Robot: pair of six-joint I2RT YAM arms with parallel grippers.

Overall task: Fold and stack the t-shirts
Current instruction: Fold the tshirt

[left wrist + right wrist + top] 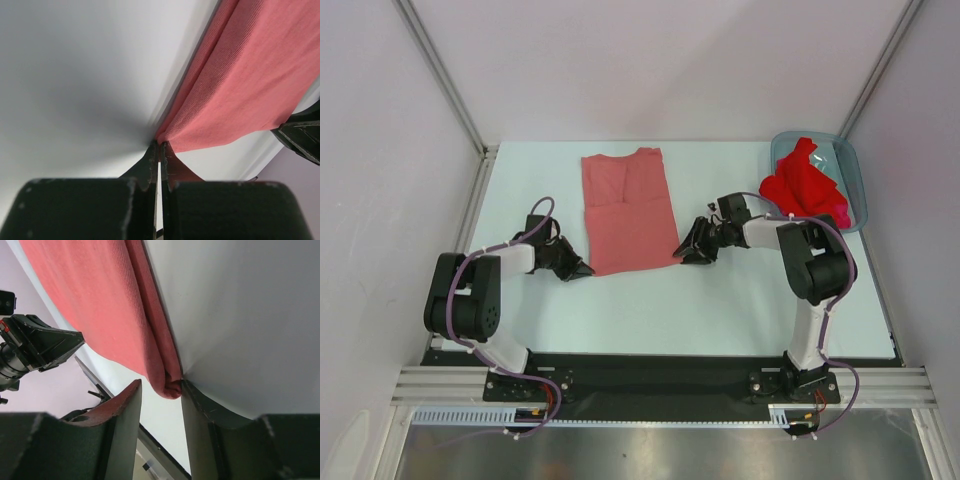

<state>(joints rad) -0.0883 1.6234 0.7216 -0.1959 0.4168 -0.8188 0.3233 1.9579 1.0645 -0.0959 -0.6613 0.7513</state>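
Note:
A muted salmon-pink t-shirt (628, 210) lies flat on the table, folded into a long strip. My left gripper (582, 270) is at its near left corner. In the left wrist view the jaws (161, 145) are shut on that corner of the pink cloth (250, 75). My right gripper (686, 252) is at the near right corner. In the right wrist view it (161, 385) is open, with the folded corner of the shirt (100, 300) between the fingers and touching one of them. Brighter red t-shirts (805, 185) lie bunched in the bin.
A translucent blue-grey plastic bin (857, 175) stands at the back right corner of the table. White walls close in the left, right and back. The table's black front edge runs just behind both arm bases.

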